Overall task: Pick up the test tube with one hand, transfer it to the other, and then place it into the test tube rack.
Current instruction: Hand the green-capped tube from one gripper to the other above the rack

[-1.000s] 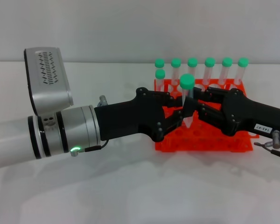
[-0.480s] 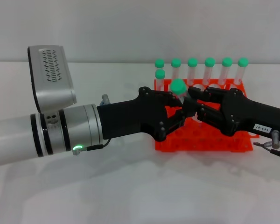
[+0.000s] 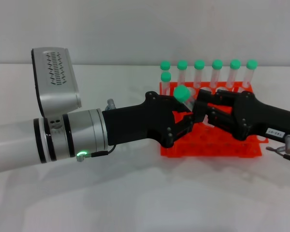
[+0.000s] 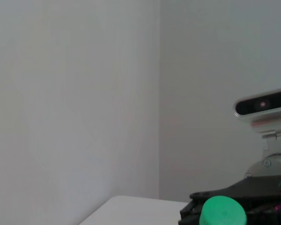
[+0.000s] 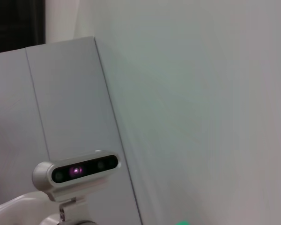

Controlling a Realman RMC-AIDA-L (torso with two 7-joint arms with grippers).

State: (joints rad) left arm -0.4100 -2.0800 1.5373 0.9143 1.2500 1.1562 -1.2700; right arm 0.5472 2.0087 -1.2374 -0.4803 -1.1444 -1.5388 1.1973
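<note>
The test tube [image 3: 182, 93] hangs tilted above the test tube rack [image 3: 208, 146], its green cap leaning towards my left side and its clear body mostly hidden by fingers. My left gripper [image 3: 182, 119], on the silver-white forearm, reaches in from the left and is shut on the tube. Coming from the right, my right gripper [image 3: 201, 110], on the black forearm with the white label, meets it and also closes on the tube. The left wrist view shows the green cap [image 4: 222, 213] against black fingers [image 4: 253, 199].
Several other green-capped tubes [image 3: 216, 72] stand in the rack's back row, with one more [image 3: 166, 77] just in front at its left end. The rack sits on a white table [image 3: 135, 193] before a pale wall. A wrist camera housing [image 3: 55, 79] rises above the left forearm.
The tube has sunk lower between the two hands and tipped from upright to leaning left; its tip still shows. The left arm has shifted slightly right.
</note>
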